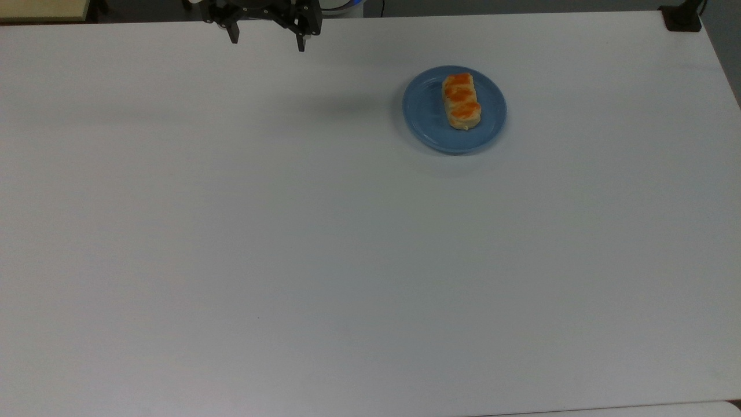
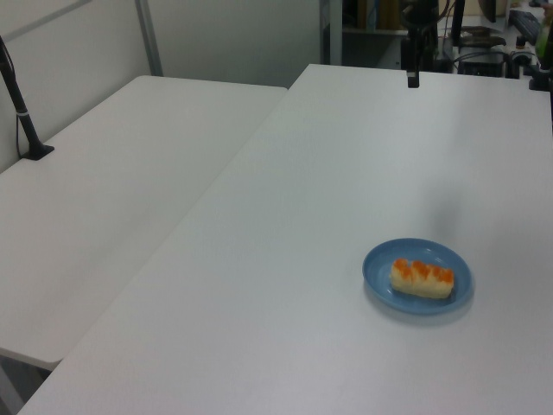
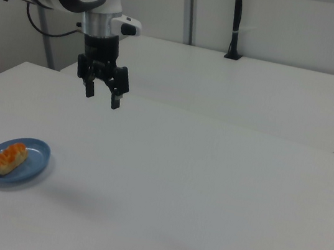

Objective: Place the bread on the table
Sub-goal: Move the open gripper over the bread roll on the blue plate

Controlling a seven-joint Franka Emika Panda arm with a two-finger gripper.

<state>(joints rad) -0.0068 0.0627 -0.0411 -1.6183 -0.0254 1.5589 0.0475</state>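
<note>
bread (image 1: 461, 100) x1 on 1 blue plate (image 1: 425, 119), table (image 1: 347, 260) otherwise bare; pincer (image 1: 267, 41) spread, well apart.

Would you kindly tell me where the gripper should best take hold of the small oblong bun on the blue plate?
Probably from above, around the middle of the pale-yellow oblong bun with orange patches, fingers closing across its narrow width. It lies flat on the round blue plate, long sides exposed. The gripper is open and well apart from it.

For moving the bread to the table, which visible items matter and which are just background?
Job items:
bread, lying on the blue plate
table, the destination
gripper, open, hanging above the table away from the plate

Background:
black post on the neighbouring table
</note>
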